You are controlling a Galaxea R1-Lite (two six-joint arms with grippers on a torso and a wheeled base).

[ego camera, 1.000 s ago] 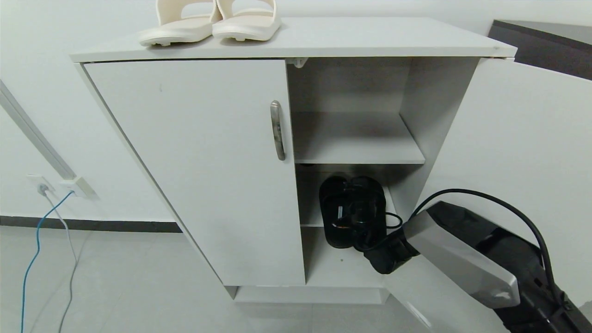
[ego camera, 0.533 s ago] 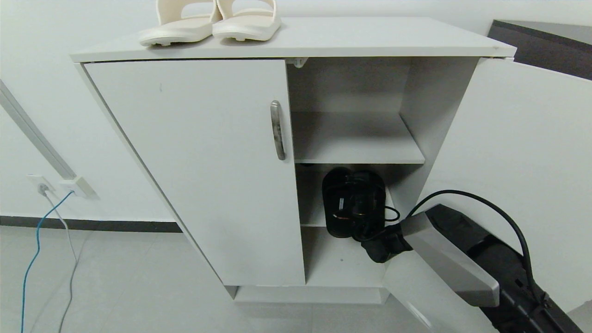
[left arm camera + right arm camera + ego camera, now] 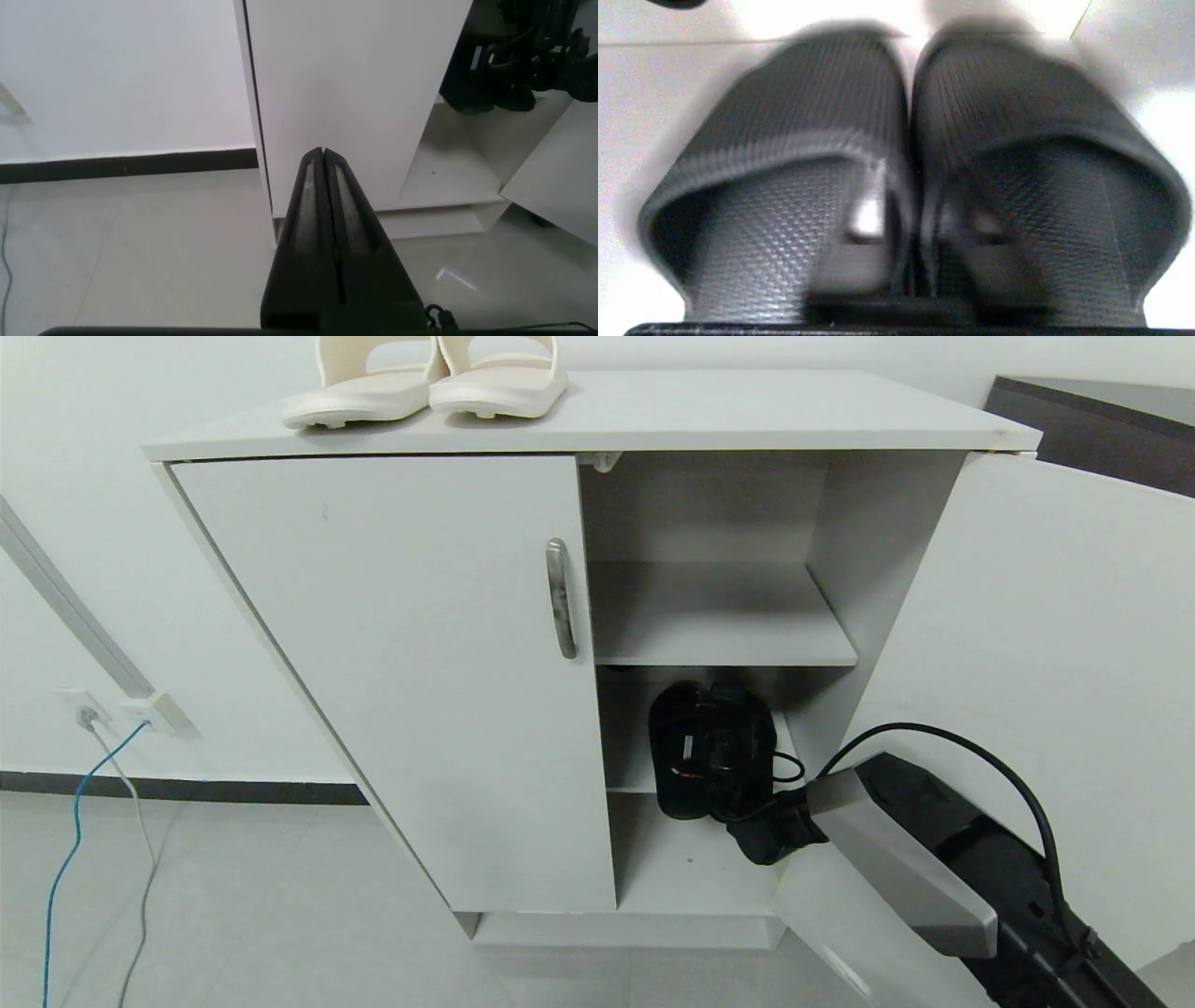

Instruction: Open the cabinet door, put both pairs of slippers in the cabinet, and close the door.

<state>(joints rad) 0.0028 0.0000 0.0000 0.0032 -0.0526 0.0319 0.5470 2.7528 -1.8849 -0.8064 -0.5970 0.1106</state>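
Observation:
The white cabinet (image 3: 653, 415) has its left door (image 3: 392, 672) closed and its right door (image 3: 1055, 653) swung open. A beige pair of slippers (image 3: 429, 387) lies on the cabinet top. My right gripper (image 3: 733, 789) is opening, letting go of the black pair of slippers (image 3: 695, 747) at the front of the middle shelf (image 3: 627, 775). The black slippers (image 3: 785, 187) point into the cabinet. My left gripper (image 3: 322, 161) is shut on nothing, low in front of the closed left door (image 3: 355, 84).
The upper shelf (image 3: 719, 616) and the bottom shelf (image 3: 672, 882) are bare. A metal handle (image 3: 560, 599) runs down the left door's edge. Cables (image 3: 70, 859) hang from a wall socket at the left over tiled floor (image 3: 233, 915).
My right arm has pushed the black slippers farther into the cabinet. The beige pair and the doors have not moved.

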